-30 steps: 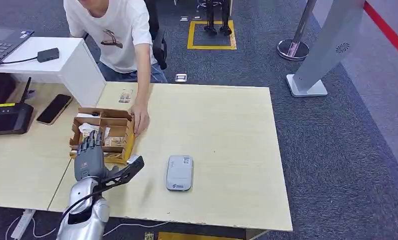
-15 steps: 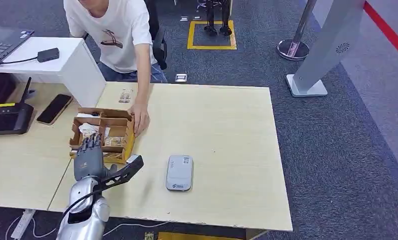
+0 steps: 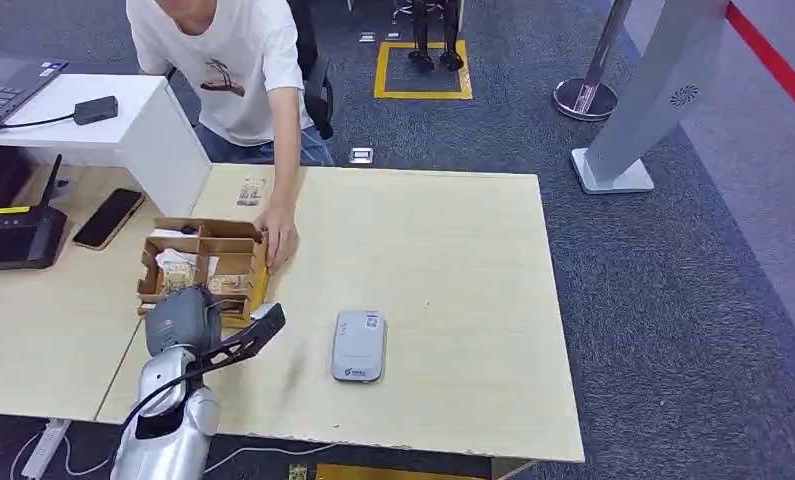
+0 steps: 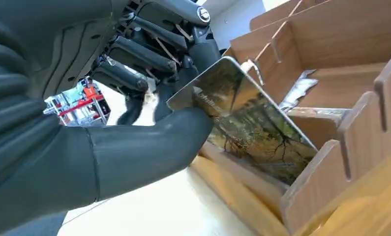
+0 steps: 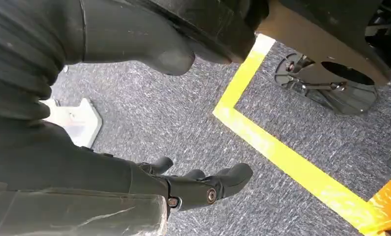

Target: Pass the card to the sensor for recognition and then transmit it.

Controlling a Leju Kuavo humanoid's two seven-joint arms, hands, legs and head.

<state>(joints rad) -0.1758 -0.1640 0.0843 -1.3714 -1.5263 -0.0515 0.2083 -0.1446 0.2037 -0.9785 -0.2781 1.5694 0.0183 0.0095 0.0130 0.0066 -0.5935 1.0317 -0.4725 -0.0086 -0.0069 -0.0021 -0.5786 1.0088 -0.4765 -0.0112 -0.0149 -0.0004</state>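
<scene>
A: From the head view, where's the left hand (image 3: 180, 318)?
B: At the near edge of the divided wooden box (image 3: 205, 268); a person's hand (image 3: 278, 240) rests at its far right corner. The grey sensor (image 3: 359, 345) lies apart on open table (image 3: 453, 270).

A: Left wrist view?
B: Thumb and fingers pinch the card (image 4: 247, 120), tilted inside a box compartment between dividers.

A: Right wrist view?
B: The right hand (image 5: 183, 189) hangs over carpet, fingers loosely apart, holding nothing.
</scene>
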